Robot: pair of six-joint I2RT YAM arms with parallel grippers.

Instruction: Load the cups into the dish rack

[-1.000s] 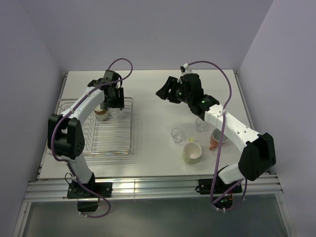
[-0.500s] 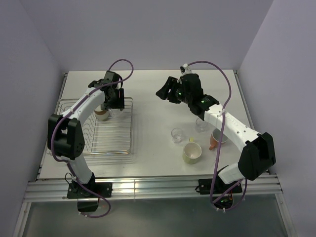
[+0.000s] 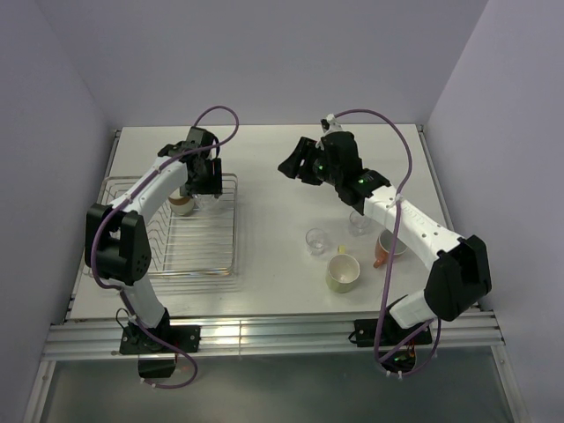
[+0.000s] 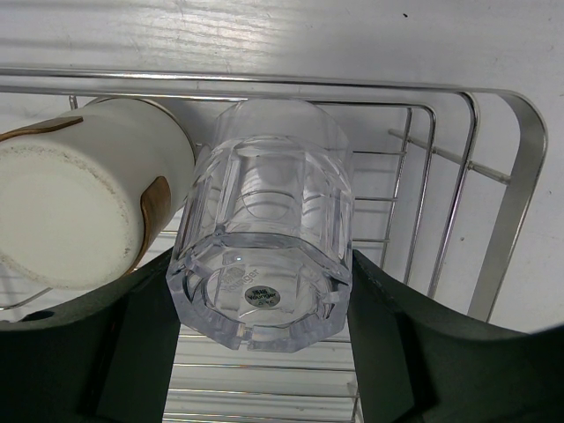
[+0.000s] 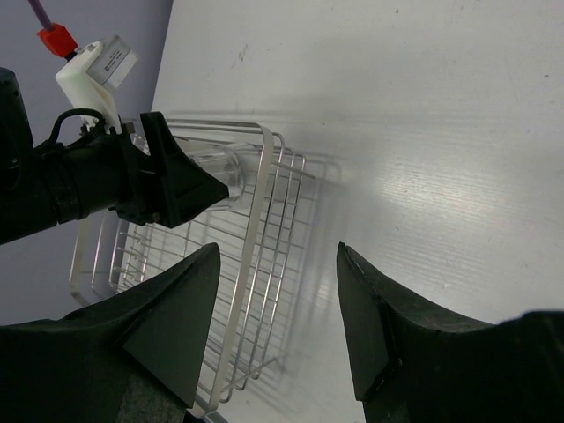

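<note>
From above, almost nothing has moved in the last second. The left tool (image 3: 204, 189) stays over the far right corner of the dish rack (image 3: 203, 251), just beside the brown-and-cream cup (image 3: 181, 204) that already lies inside. The right tool (image 3: 300, 163) keeps hanging over the bare tabletop (image 3: 264, 145), near no cup. Two clear tumblers (image 3: 316, 241) (image 3: 359, 222), the yellow-green mug (image 3: 343, 273) and the salmon mug (image 3: 386, 247) wait on the right, outside the rack.

In the left wrist view, the fingers (image 4: 392, 344) are clamped on a third clear tumbler (image 4: 264, 229). Its thick base faces the camera and its mouth points toward the rack wires. It sits close against the brown-and-cream cup; I cannot tell if it already rests on the wires.

The right wrist view shows this tool's jaws apart and empty, looking across at the rack.

Such stillness suggests, in my judgement, that the placing is nearly finished and only the release remains. Four cups are then left to load.
</note>
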